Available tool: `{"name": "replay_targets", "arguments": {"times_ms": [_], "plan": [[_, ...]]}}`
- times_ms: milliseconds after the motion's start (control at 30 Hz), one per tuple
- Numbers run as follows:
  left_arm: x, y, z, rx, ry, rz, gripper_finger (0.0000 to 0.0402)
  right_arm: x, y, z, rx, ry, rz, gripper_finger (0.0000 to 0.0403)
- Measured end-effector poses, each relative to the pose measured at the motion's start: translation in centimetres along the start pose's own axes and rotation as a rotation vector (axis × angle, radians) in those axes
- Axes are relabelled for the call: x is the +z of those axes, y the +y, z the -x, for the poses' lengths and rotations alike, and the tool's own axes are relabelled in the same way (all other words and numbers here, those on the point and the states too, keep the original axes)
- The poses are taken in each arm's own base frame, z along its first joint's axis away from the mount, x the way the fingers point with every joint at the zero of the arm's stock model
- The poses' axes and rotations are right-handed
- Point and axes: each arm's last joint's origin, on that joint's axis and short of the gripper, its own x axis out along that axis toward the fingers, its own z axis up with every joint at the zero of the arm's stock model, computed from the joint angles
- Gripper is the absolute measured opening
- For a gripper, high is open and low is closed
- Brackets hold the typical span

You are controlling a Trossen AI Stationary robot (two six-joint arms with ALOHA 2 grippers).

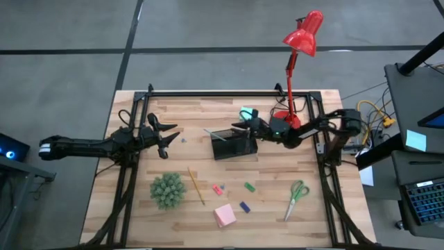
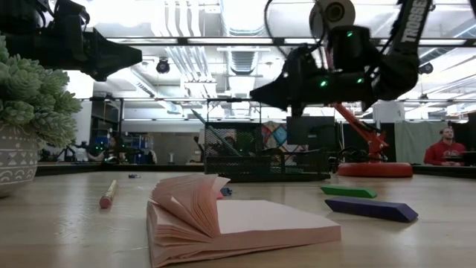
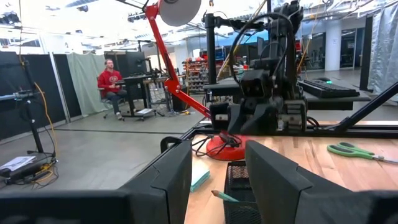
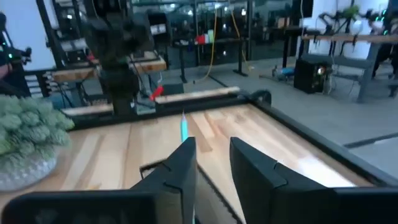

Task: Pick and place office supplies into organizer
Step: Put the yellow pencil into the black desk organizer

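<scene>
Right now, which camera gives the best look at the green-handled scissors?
The high view: the green-handled scissors lie whole and unobstructed on the table's right side. The left wrist view catches them side-on, far off. The low and right wrist views don't show them.

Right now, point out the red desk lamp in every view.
High view: red lamp at the table's far edge, right of centre.
Low view: its base and part of its arm, right of the black organizer.
Left wrist view: arm and base.
Right wrist view: not in it.
Shared landmark: the organizer.

Wooden table (image 1: 173, 222): organizer (image 1: 232, 146), scissors (image 1: 297, 197), pencil (image 1: 195, 185), pink pad (image 1: 224, 215).
</scene>
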Motion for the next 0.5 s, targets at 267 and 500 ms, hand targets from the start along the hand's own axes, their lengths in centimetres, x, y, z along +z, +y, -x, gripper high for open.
{"name": "replay_targets", "arguments": {"times_ms": [267, 500], "plan": [[0.0, 0.0, 0.0, 0.0, 0.0, 0.0, 0.0137, 1.8, 0.4, 5.6, 0.014, -0.064, 0.03, 0.0041], [0.0, 0.0, 0.0, 0.0, -0.001, 0.0, 0.0137, 1.4, 0.7, 10.4, 0.045, -0.091, 0.055, 0.0016]]}}
